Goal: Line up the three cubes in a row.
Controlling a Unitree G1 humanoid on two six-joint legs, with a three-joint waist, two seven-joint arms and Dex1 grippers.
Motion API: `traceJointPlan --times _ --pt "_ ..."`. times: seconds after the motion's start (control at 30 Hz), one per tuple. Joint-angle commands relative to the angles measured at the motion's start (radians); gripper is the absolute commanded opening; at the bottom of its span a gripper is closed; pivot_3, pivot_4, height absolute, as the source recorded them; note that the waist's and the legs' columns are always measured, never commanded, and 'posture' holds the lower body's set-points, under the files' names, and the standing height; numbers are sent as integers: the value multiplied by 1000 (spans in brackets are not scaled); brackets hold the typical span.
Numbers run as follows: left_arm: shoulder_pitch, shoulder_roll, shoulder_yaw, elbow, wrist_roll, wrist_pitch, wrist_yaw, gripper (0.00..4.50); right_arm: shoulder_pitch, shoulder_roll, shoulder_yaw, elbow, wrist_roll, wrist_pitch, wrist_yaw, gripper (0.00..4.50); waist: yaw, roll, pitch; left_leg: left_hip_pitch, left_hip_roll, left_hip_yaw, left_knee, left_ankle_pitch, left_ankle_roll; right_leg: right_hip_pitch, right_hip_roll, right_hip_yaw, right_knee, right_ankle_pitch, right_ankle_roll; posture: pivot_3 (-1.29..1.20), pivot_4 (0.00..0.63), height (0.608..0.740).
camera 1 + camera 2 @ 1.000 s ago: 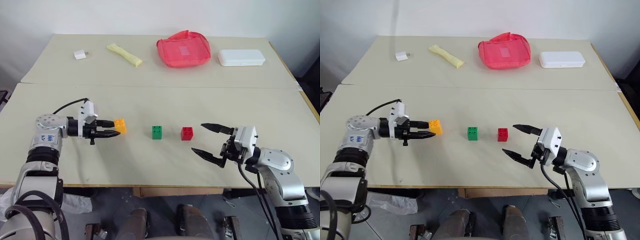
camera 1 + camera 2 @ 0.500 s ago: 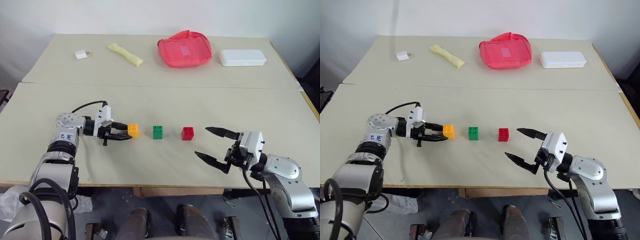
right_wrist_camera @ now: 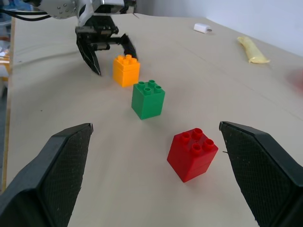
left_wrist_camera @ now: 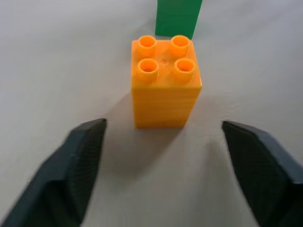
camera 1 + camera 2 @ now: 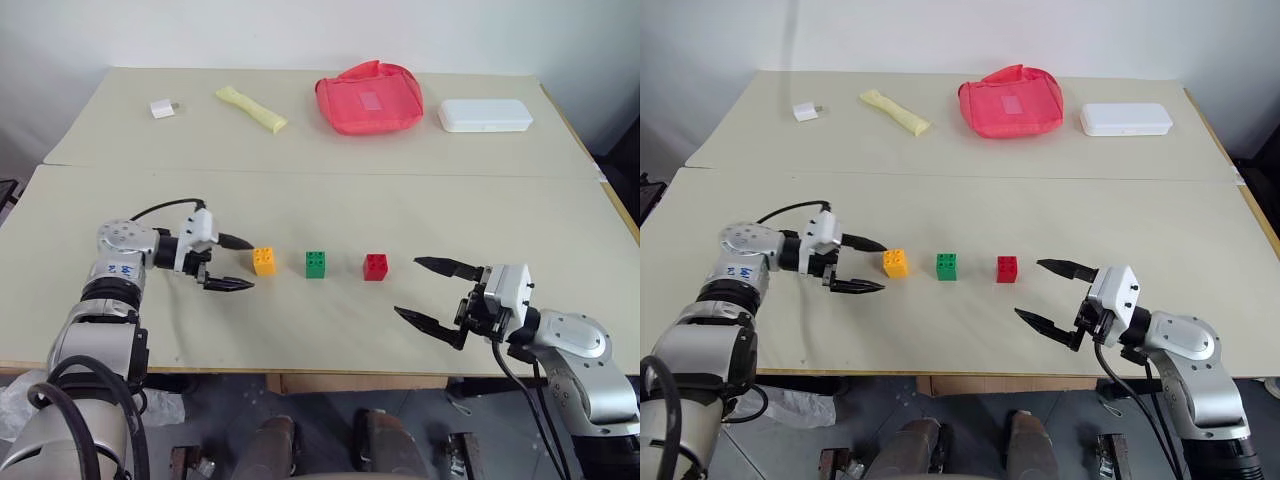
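Change: orange cube [image 5: 264, 260] now sits nearer the green cube [image 5: 315, 263], and the left gripper [image 5: 232, 263] has let go, fingers spread just behind it.
Cubes: orange, green and red cube [image 5: 375, 266] stand in one row, evenly spaced, nearer the table's [image 5: 330, 205] front edge.
Right gripper [image 5: 435, 292]: fingers spread, empty, near the red cube.
Advice: draw the left gripper straight back so neither finger nudges the orange cube.

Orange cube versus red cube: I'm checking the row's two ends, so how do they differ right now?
The orange cube is the row's left end, just off the open left gripper; the red cube is the right end, farther from the open right gripper. Both stand upright, studs up, flanking the green cube.
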Motion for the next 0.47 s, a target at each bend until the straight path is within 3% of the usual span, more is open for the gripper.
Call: traceJointPlan --times 0.03,0.17,0.3,0.47 --pt "96 100 110 -158 -116 35 -30 4456 -62 -68 -31 47 79 48 101 4500 -12 0 0 0 0 0 0 0 0 0 -1 1 0 0 0 0 150 740" --pt "244 165 194 -370 -187 118 71 4456 -140 -126 -17 113 113 96 194 4500 -23 0 0 0 3 -1 -1 0 -1 0 -4 1 -1 0 0 0 150 740" --pt "411 222 260 -623 -251 256 139 4456 -244 -126 -8 222 67 21 249 4500 -20 0 0 0 3 -2 0 0 -1 1 -5 3 -1 0 0 0 150 740" --pt "496 233 282 -725 -241 276 238 4456 -312 -126 19 299 41 -10 316 4500 -12 0 0 0 2 -5 0 0 -1 1 -5 6 -2 0 -1 0 150 740"
